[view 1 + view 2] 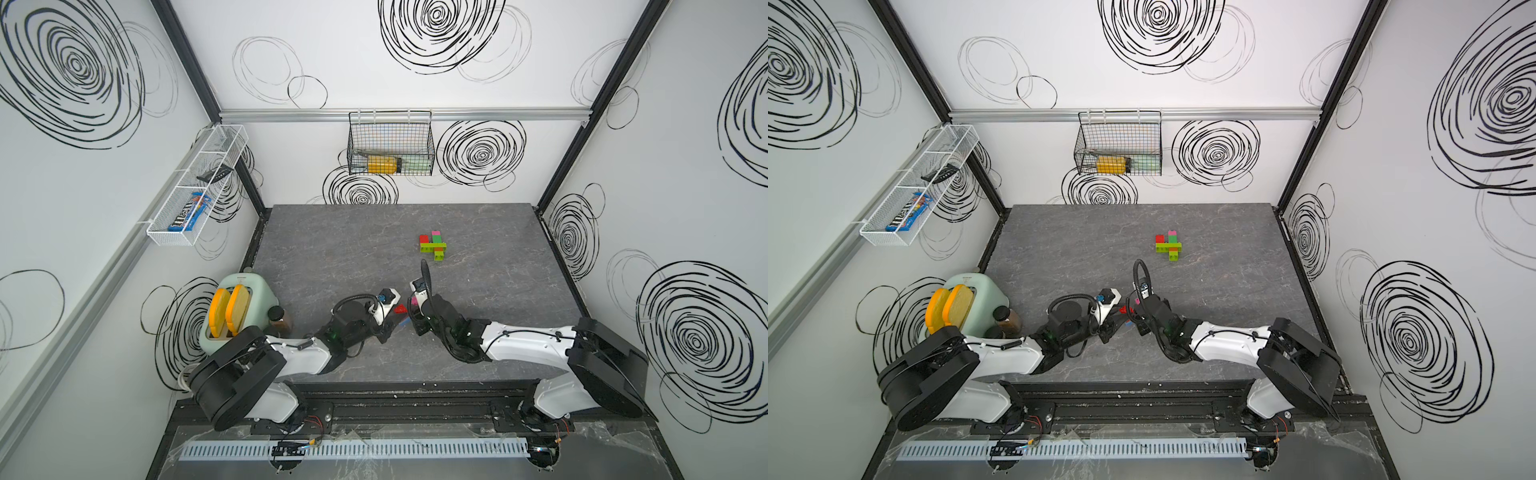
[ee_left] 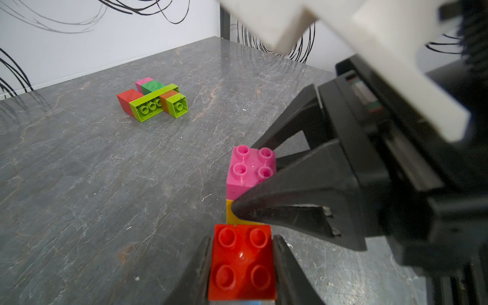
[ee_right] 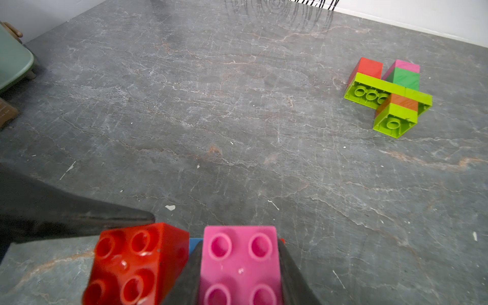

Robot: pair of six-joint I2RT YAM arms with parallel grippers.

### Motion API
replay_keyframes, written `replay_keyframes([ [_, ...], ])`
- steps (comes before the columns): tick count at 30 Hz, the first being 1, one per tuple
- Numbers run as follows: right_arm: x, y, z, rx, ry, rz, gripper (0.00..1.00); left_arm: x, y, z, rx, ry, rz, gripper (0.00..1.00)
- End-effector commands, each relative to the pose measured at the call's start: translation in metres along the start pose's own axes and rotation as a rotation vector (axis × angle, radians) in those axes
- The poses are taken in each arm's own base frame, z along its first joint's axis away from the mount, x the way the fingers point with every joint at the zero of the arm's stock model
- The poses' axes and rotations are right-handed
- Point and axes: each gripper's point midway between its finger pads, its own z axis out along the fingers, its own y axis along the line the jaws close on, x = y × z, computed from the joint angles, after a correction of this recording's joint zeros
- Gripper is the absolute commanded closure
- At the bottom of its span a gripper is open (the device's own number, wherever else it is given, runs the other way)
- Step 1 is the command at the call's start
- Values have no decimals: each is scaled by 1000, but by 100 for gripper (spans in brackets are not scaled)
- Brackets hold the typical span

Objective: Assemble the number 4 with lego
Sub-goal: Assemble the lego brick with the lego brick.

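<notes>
A flat cluster of joined lego (image 1: pixel 433 245) (image 1: pixel 1169 245) in lime green, red, pink, dark green and orange lies on the grey table (image 1: pixel 332 249), right of centre towards the back; it also shows as the lego cluster (image 2: pixel 153 99) (image 3: pixel 388 95) in both wrist views. Near the front centre my left gripper (image 2: pixel 243 247) is shut on a red brick (image 2: pixel 243 261) (image 1: pixel 401 308) with a blue piece under it. Close beside it my right gripper (image 3: pixel 239 250) is shut on a pink brick (image 3: pixel 240 264) (image 2: pixel 250 169) stacked on a yellow brick (image 2: pixel 233 215). The two held stacks almost touch.
A mint toaster (image 1: pixel 237 307) with two yellow slices and a brown jar (image 1: pixel 279 318) stand at the table's front left. A black wire basket (image 1: pixel 390 145) hangs on the back wall and a white mesh shelf (image 1: pixel 195 187) on the left wall.
</notes>
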Motion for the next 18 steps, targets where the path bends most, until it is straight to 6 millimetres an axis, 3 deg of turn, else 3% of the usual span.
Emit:
replay_keyframes([
  [1,112,-11,-6,-5,384,-128,100,-6,1,-1,21,-39,37,100],
  [8,115,-11,-6,-13,394,-130,100,4,-1,0,103,-5,29,100],
  [18,118,-11,-7,-17,398,-129,100,18,2,-1,83,19,16,100],
])
